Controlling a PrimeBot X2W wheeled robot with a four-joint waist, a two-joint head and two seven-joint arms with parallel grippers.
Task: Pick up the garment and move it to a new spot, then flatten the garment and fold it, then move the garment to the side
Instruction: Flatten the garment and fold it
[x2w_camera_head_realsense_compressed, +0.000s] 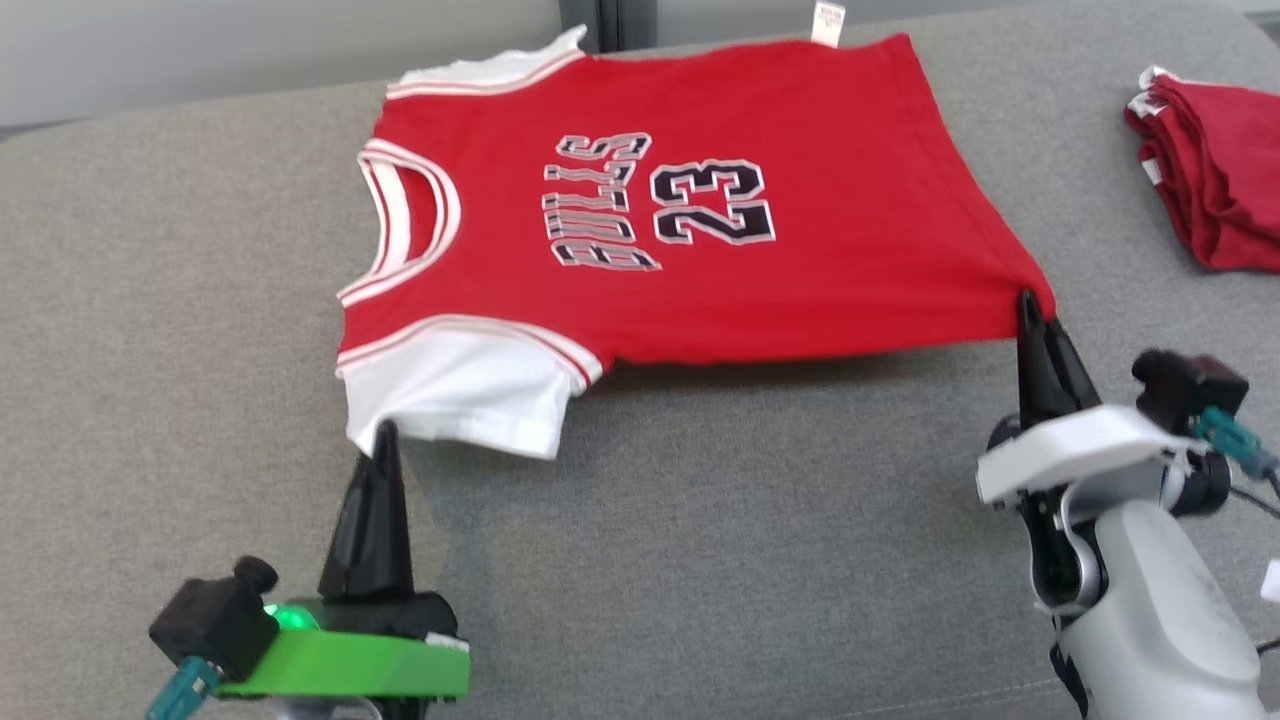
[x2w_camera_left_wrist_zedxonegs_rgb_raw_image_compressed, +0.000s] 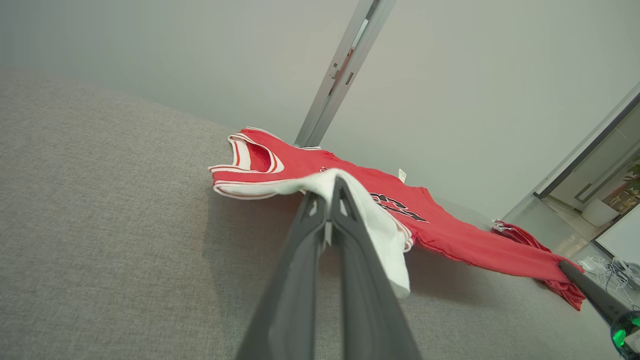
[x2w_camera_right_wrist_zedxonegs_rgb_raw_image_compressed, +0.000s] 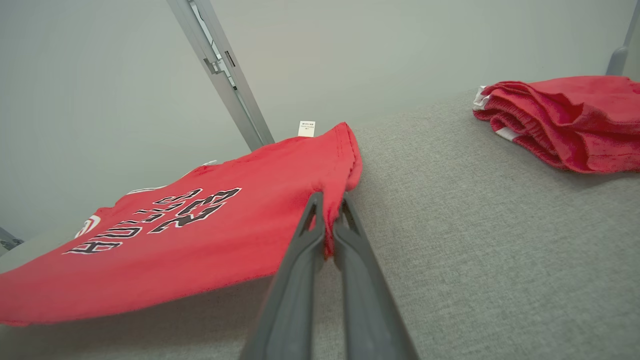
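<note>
L gripper (x2w_camera_head_realsense_compressed: 385, 432), 7 o'clock: clenched on jersey (x2w_camera_head_realsense_compressed: 800, 250) white sleeve. R gripper (x2w_camera_head_realsense_compressed: 1028, 303), 4 o'clock: clenched on hem corner. Status: spread out; fold, side move pending.

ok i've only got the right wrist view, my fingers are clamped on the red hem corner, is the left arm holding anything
observer: yes, the left gripper is shut on the jersey's white sleeve, the near one.
operator: which way does the neck point
observer: the collar faces the robot's left, so the jersey lies sideways across the grey surface.
</note>
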